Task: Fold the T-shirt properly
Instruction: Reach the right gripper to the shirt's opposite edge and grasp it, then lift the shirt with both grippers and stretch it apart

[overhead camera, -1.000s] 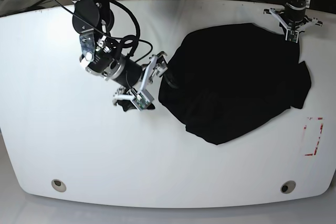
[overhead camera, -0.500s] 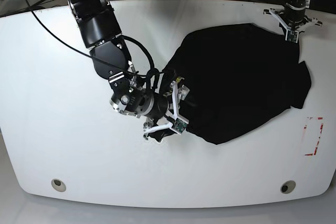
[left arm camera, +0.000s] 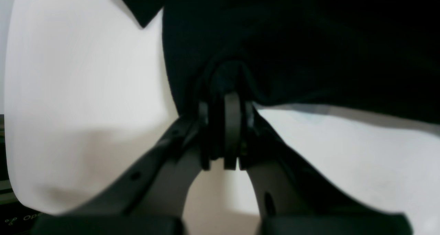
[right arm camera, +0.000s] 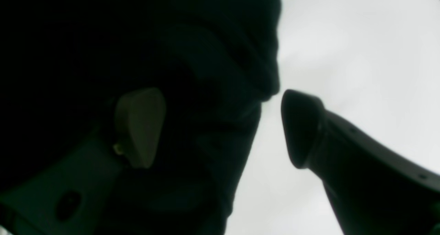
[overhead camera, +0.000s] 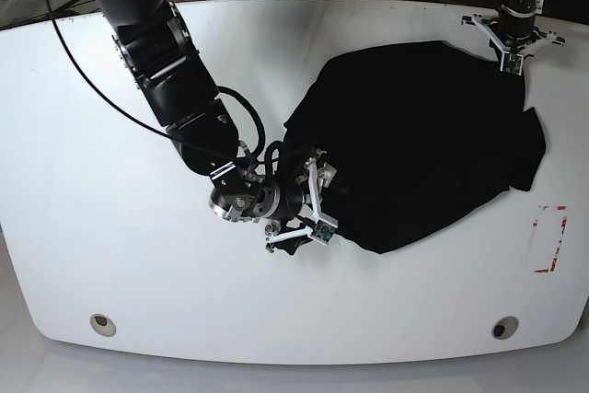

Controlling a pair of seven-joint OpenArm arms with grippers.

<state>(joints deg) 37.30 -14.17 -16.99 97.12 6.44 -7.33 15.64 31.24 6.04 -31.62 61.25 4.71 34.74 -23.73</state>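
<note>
Two grippers at the T-shirt (overhead camera: pixel 419 140), spread mostly flat on the table (overhead camera: pixel 110 255): left gripper (left arm camera: pixel 223 106) clenched on its far corner, right gripper (overhead camera: pixel 311 202) spread wide astride the near edge — nothing pinched. Risk: closing deep grabs several layers, dragging the shirt instead of one hem.

Base view overhead, wrist views close, sharing T-shirt (overhead camera: pixel 419 140)
</note>
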